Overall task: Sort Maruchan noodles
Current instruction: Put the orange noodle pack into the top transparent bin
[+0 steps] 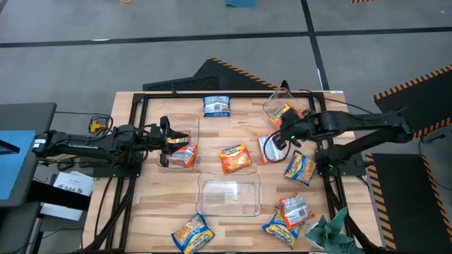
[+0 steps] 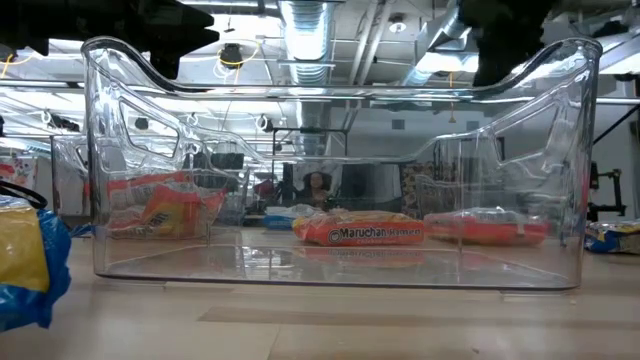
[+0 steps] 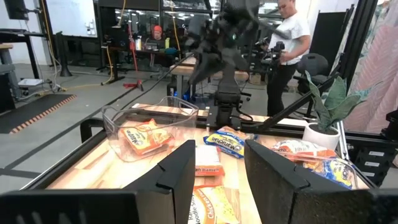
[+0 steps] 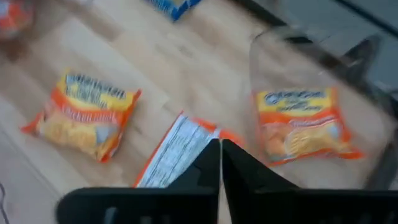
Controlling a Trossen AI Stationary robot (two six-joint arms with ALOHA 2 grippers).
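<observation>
Maruchan noodle packets (image 1: 235,158) scattered flat across the table (image 1: 148,208): orange one near centre, blue one (image 1: 217,106) at 12 o'clock, blue-and-yellow ones at 5 and 7 o'clock, another (image 1: 300,168) at 3.
One orange packet already in the clear tub (image 1: 282,107) at 1 o'clock; more in the clear tub (image 1: 189,130) at 9. Third tub (image 1: 229,195), just below centre, empty.
Right hand (image 4: 221,163) over a packet lying silver-white back up (image 4: 171,151), beside the 1 o'clock tub. Fingers nearly together, nothing between them.
Left hand (image 3: 217,171) over the 9 o'clock tub, fingers moderately apart, holding nothing visible.
Judged light, crinkly, slick wrapper over a brittle noodle block; hard squeeze likely to crack it.
Lying flat, little to bite on. Best hold judged at a crimped end seam or across a narrow edge, fingers pressed down to the wood.
</observation>
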